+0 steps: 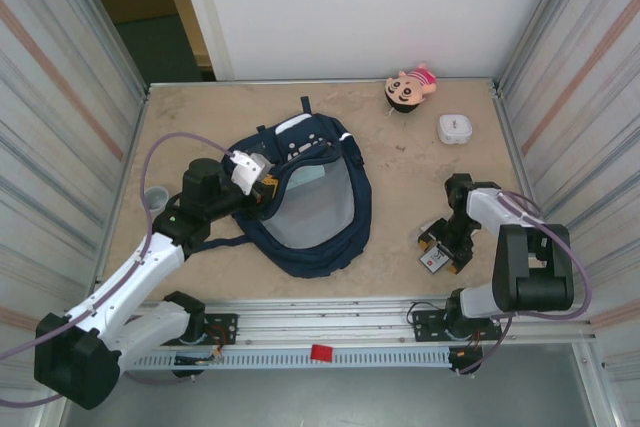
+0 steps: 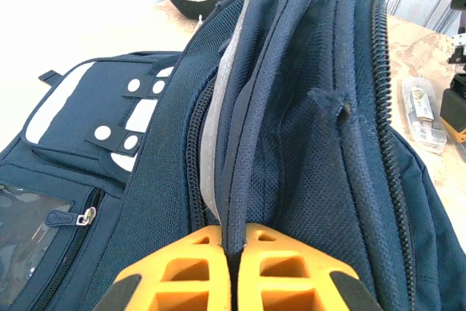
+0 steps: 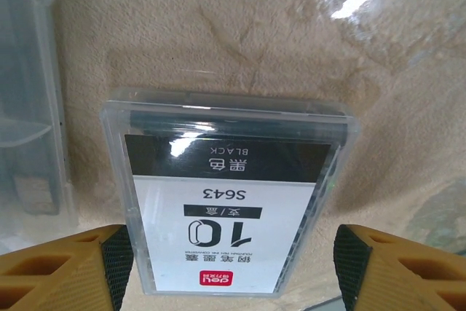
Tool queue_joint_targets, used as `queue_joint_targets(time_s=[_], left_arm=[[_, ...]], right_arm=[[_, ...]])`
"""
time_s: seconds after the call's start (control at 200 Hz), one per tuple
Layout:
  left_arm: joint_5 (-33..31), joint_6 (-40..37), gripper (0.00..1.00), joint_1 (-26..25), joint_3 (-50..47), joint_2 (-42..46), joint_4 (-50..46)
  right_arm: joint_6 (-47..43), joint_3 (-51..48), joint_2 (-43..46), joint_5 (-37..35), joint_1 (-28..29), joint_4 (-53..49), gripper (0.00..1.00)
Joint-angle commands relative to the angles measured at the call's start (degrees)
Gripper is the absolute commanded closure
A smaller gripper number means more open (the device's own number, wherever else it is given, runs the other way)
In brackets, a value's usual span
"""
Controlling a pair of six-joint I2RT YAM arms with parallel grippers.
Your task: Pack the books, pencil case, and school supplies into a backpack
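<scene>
Right, top view first: backpack (image 1: 310, 217) lies mid-worktop (image 1: 400, 162) with its mouth open. My left jaws sit at its left rim. My right jaws hang low over the black-and-white packet (image 1: 436, 260) on the right, well apart from the bag. A pale patch (image 1: 305, 175) inside the mouth may be the pencil case, can't tell. Plush doll (image 1: 410, 87) and white box (image 1: 454, 129) sit near the far edge, not mine to pack. Left wrist view: left jaws are pinched together on the bag's piped zip edge, lifting the mouth. The fabric is soft and floppy, so I judge it sags if released, and the stiff piping is the right place to hold. Clear oblong piece (image 2: 424, 114) lies on the worktop beyond the bag's right side. Right wrist view: right jaws stand apart, one finger (image 3: 65, 267) on each side of the packet. The packet lies flat, label up, its near end between the fingertips and the rest reaching beyond them. I see no contact. It looks like a thin, rigid, clear plastic box, light and glossy, so probably slippery. I'd take it across the narrow width on the long edges, further in toward the middle, with a gentle squeeze, since hard plastic could crack or squirt out. The clear piece lies just to its left.
</scene>
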State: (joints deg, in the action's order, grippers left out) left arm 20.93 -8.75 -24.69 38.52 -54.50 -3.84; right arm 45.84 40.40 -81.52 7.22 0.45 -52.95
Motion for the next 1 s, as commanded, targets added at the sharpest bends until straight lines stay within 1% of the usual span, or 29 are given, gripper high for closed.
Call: queue_joint_targets(time_s=[0.0,0.105,0.231,0.361,0.476,0.596,0.747,0.802,0.867,0.992], left_arm=[[-1.2,-0.4,1.0,1.0,-0.1,1.7,1.9],[-1.1,-0.3,1.0,1.0,0.1,1.7,1.9],[-1.0,-0.2,1.0,1.0,0.1,1.7,1.8],[-1.1,-0.3,1.0,1.0,0.4,2.1,1.6],[-1.0,-0.2,1.0,1.0,0.7,2.0,1.3],[-0.6,0.0,1.0,1.0,1.0,1.9,1.3],[0.0,0.6,1.0,1.0,1.8,1.6,1.5],[0.3,1.0,1.0,1.0,2.0,1.3,1.8],[0.4,1.8,1.0,1.0,2.1,1.1,2.6],[1.1,3.3,1.0,1.1,2.3,0.7,4.0]], right_arm=[[-0.1,0.0,-1.5,-2.1,0.8,-0.3,0.26],[-0.1,-0.8,-2.9,-2.6,1.2,0.8,0.26],[0.0,-0.5,-4.2,-4.3,2.5,1.0,0.34],[0.3,0.2,-3.5,-4.0,3.6,0.2,0.39],[1.5,1.3,0.4,-4.7,5.2,-2.0,0.41],[3.3,2.4,6.8,-4.7,6.9,-4.6,0.45],[7.0,4.6,15.5,-2.3,10.0,-6.1,0.45],[9.0,5.7,17.8,-0.6,11.9,-5.0,0.45],[10.8,7.1,19.1,2.4,15.1,-1.4,0.44],[14.5,10.7,16.6,6.5,21.4,7.5,0.44]])
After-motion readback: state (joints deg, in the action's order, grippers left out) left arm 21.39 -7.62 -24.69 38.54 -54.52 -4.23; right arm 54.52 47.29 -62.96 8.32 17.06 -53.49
